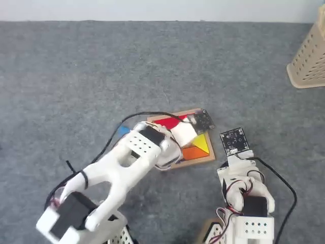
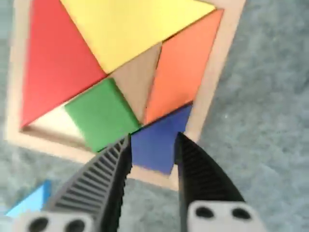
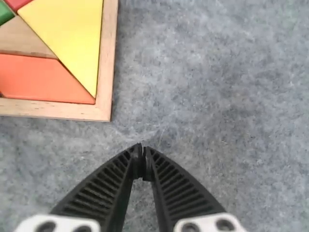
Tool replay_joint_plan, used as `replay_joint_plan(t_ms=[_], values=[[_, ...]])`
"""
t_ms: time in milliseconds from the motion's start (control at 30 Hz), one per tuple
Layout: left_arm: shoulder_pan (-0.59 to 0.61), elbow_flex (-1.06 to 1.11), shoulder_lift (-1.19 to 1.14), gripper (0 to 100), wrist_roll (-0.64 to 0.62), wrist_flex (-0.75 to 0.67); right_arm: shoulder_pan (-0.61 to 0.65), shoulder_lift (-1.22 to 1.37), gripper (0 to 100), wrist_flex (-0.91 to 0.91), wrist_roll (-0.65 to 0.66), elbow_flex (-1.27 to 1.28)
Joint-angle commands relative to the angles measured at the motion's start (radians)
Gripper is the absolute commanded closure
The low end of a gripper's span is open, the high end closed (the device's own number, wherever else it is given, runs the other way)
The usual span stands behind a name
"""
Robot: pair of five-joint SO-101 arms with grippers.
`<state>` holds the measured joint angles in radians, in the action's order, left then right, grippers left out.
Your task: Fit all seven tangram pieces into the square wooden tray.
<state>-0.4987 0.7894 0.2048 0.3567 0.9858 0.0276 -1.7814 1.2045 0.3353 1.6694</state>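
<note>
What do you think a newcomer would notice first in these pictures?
The square wooden tray mid-table, nearly full of bright tangram pieces, with the left gripper over the dark blue piece at its rim, fingers apart. A light blue piece lies on the grey carpet beside the tray, and the right gripper hangs shut near a tray corner.

— What's in the square wooden tray (image 2: pixel 211 77)?

— A big red triangle (image 2: pixel 55 63) and a big yellow triangle (image 2: pixel 125 24), lying flat, edge to edge. An orange piece (image 2: pixel 181 63) lies along one side, with a green square (image 2: pixel 101 113) and a dark blue piece (image 2: pixel 157 140) at the next.

— Any holes?

— A triangular gap (image 2: pixel 135 79) of bare wood in the middle.

— Anything outside?

— A light blue piece (image 2: pixel 31 200), on the grey carpet (image 2: pixel 260 96) near the tray's corner.
</note>
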Motion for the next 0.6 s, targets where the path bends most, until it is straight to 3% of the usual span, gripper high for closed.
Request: replay_joint_plan(t_ms=[0, 200, 567], values=[[0.14, -0.042, 0.144, 87, -0.058, 0.028, -0.01, 0.008, 99.2, 0.005, 0.011, 0.015], [0.433, -0.041, 0.175, 87, -0.259, -0.012, -0.01, 0.008, 99.2, 0.005, 0.011, 0.015], [0.537, -0.168, -0.118, 87, -0.358, -0.029, -0.01, 0.008, 99.2, 0.005, 0.011, 0.015]])
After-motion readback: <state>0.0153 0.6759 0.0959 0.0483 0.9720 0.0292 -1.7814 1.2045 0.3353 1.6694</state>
